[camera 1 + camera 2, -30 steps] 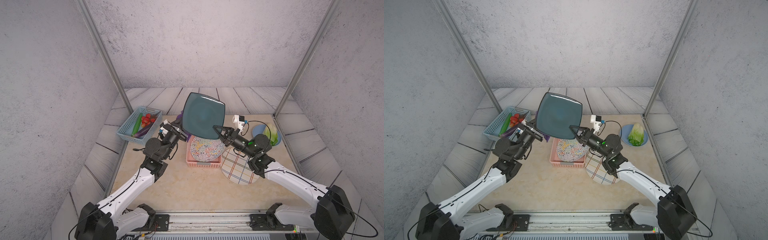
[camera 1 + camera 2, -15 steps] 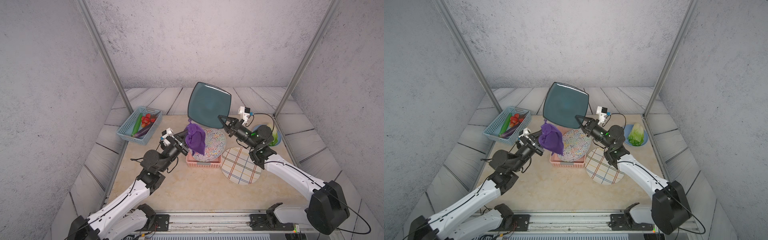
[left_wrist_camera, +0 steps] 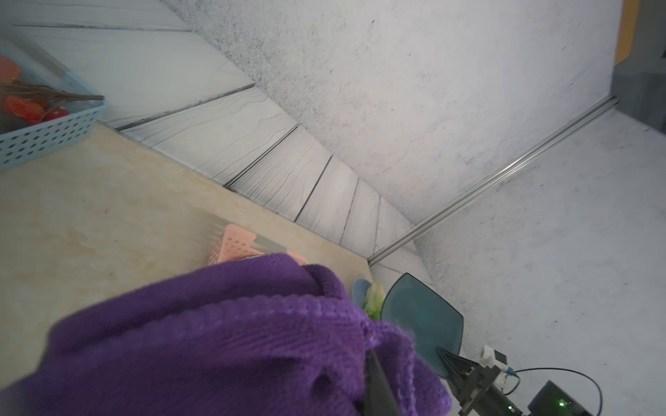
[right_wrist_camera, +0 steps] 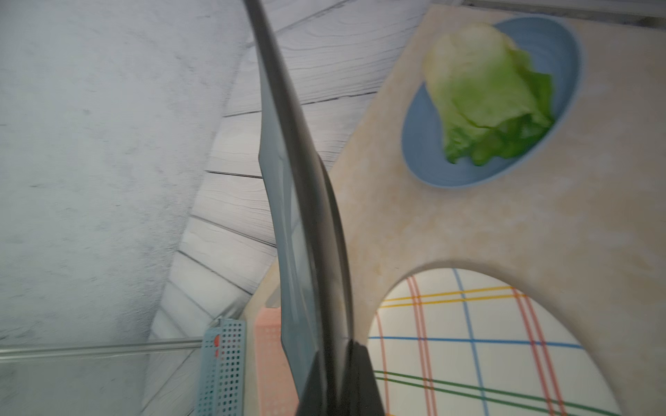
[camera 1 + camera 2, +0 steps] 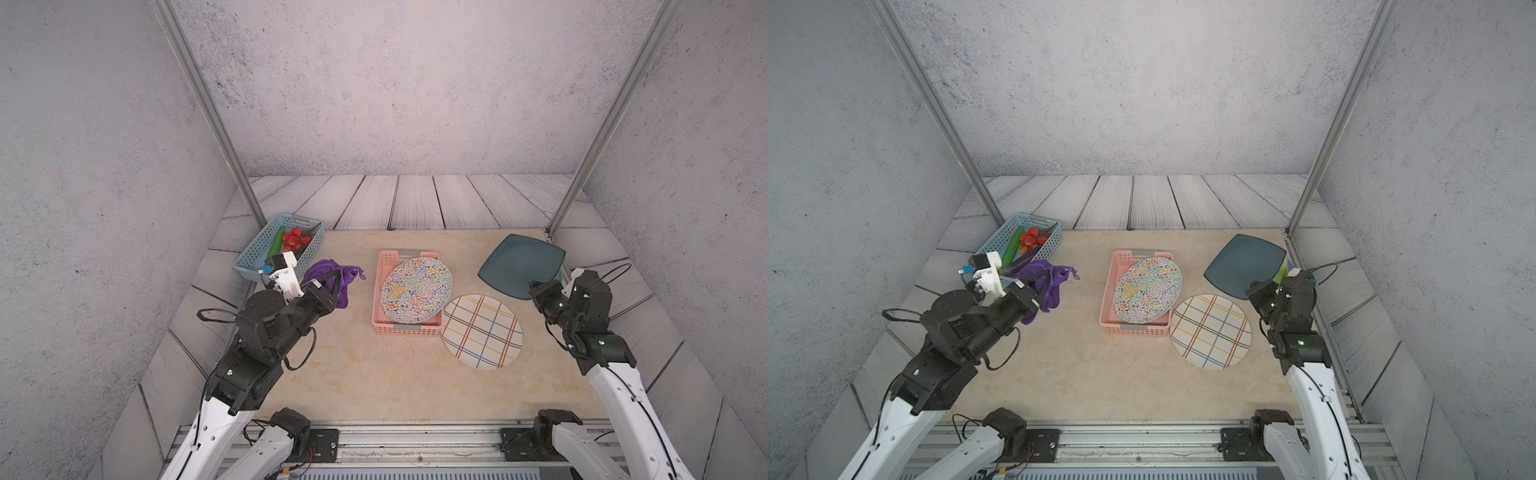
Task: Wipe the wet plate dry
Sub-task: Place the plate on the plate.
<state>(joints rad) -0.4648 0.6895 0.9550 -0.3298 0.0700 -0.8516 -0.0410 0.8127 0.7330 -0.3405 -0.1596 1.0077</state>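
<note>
as l pincer (image 5: 335, 280) nips fuzzy cloth (image 5: 318, 269), r pincer (image 5: 534, 286) nips sq plate (image 5: 521, 262).

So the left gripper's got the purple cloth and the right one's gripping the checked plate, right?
Not quite: the right gripper is shut on the dark teal square plate, as the right wrist view shows; the checked plate lies free on the table. The rest holds.

A: Back-left of the tabletop (image 5: 374, 374)?
B: Blue basket (image 5: 249, 266) holding a long green vegetable (image 5: 276, 242) and red fruit (image 5: 295, 237).
A: Centre?
B: Pink basket (image 5: 409, 330); a squiggle-patterned plate (image 5: 415, 291) rests in it, overlapping its right rim. Checked plate (image 5: 482, 330) lies flat just beside. Blue dish (image 4: 562, 47) carries lettuce (image 4: 490, 97).
</note>
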